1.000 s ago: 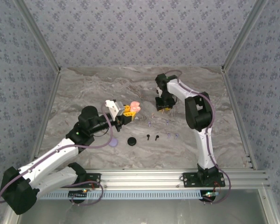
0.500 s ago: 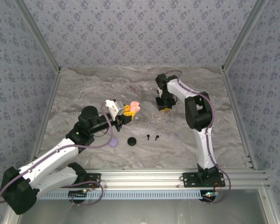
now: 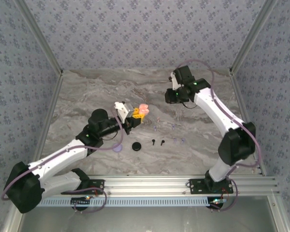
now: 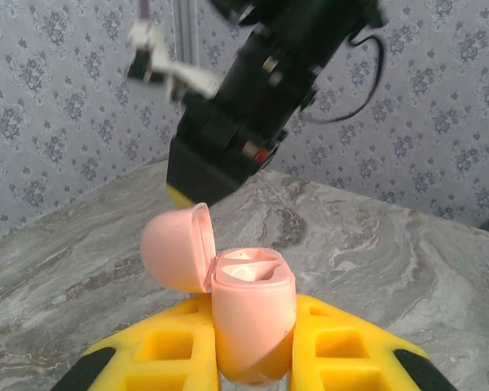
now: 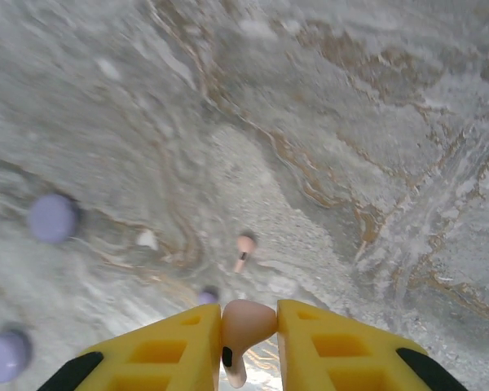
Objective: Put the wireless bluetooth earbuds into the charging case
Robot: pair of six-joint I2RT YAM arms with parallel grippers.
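Right gripper [image 5: 249,330] mine, clenched on pale-pink earbud [image 5: 246,318], lifted above worktop [image 5: 350,122], far right. My left gripper [image 4: 253,362] grasps pink charging case [image 4: 253,314] upright, lid open, so bud can drop in.

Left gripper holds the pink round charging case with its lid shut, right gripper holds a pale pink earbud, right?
No. The pink round charging case in the left gripper has its lid open, per the left wrist view. Rest holds.
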